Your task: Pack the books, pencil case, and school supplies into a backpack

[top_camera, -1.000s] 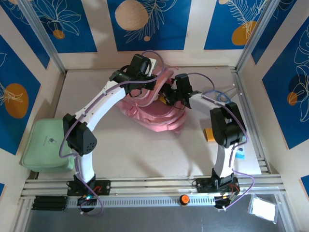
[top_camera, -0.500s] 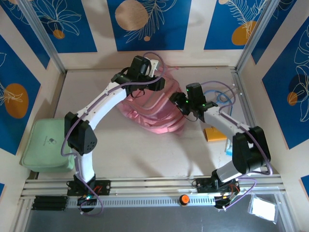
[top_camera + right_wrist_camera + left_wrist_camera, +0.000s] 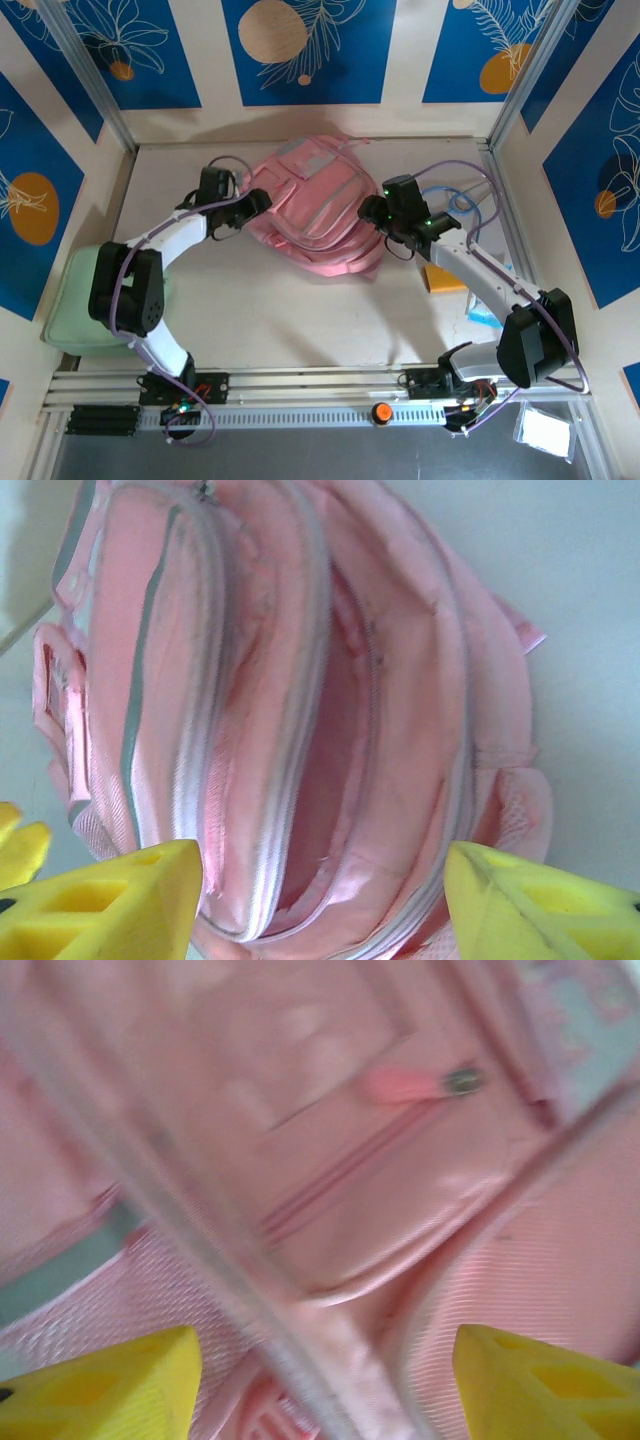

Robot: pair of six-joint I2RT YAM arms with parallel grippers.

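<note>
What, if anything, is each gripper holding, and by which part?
Nothing. Both the left gripper and the right gripper stand open at the pink backpack, gripping no part of it.

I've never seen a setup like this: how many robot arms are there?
2. The left arm reaches from the near-left to the pink backpack's left side; the right arm reaches from the near-right to its right side. None seems hidden.
</note>
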